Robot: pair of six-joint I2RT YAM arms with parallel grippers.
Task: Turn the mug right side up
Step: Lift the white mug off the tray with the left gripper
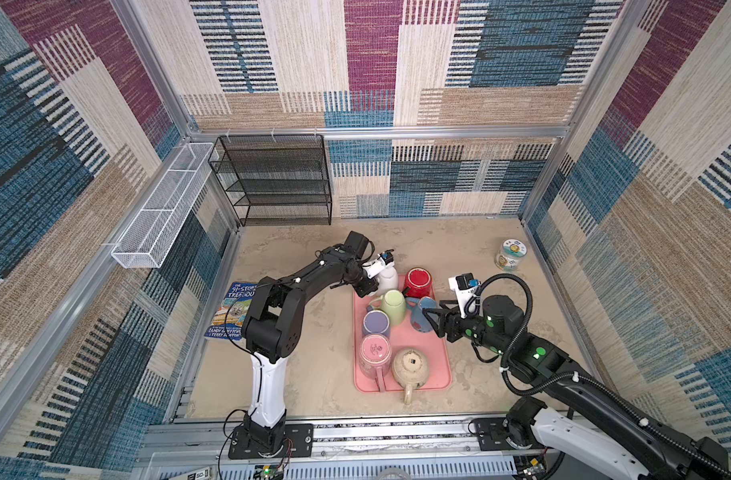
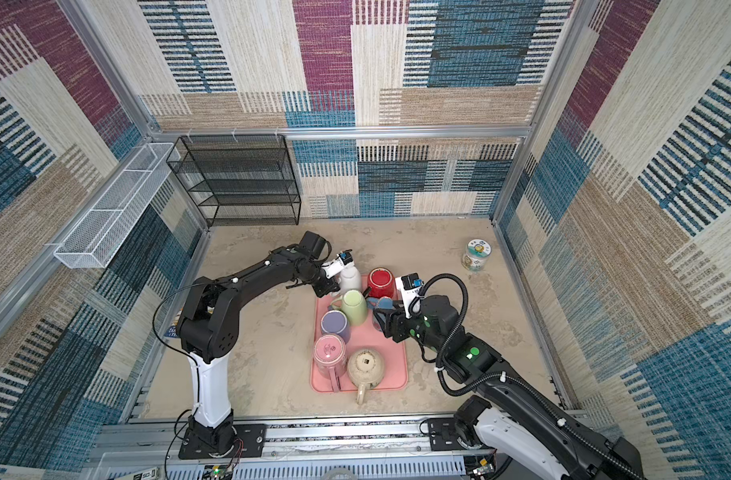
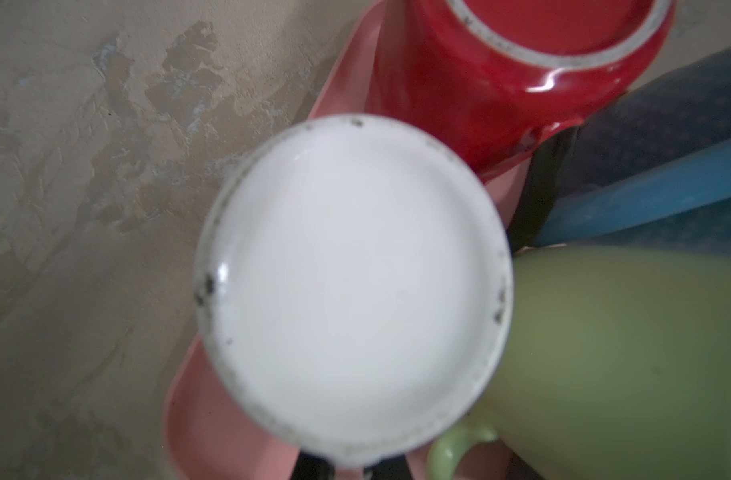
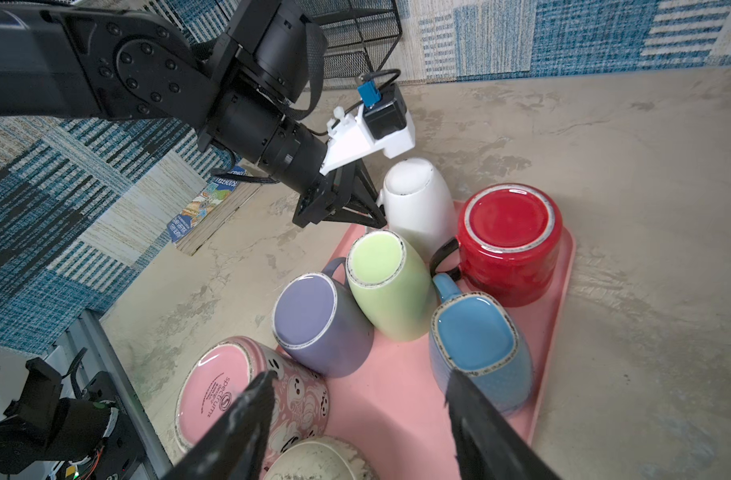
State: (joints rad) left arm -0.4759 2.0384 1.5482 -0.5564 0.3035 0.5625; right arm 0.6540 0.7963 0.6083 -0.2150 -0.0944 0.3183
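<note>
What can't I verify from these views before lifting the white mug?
The white mug handle: mostly hidden behind left end effector, right wrist view; grip unconfirmed.
Left wrist view: blurred, mug base fills it, fingers cut off at edge.
The book cover: partly under left arm, both top views.

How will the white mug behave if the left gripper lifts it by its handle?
Glazed and rigid, the white mug is probably slippery and chip-prone. Pinched only at the handle by the left gripper, it will likely swing as it rises. The green mug stands close beside it, so a lift may nudge that one.
</note>
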